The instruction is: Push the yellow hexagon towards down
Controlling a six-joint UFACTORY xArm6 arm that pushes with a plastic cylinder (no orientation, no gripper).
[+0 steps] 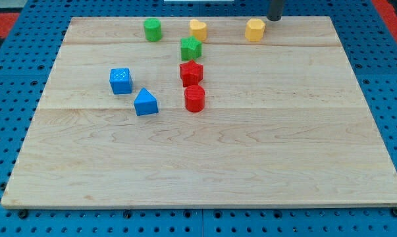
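The yellow hexagon [255, 29] sits near the board's top edge, right of centre. My tip [274, 20] is at the view's top, just above and to the right of the hexagon, with a small gap between them. Only the lower end of the dark rod shows. A second yellow block, heart-like in shape [198, 29], sits to the left of the hexagon along the same top edge.
A green cylinder [153, 29] is at the top left. A green star [191, 48], a red star [191, 72] and a red cylinder [194, 98] form a column at centre. A blue cube [121, 80] and a blue triangle [145, 102] lie to the left. The wooden board [205, 164] lies on blue pegboard.
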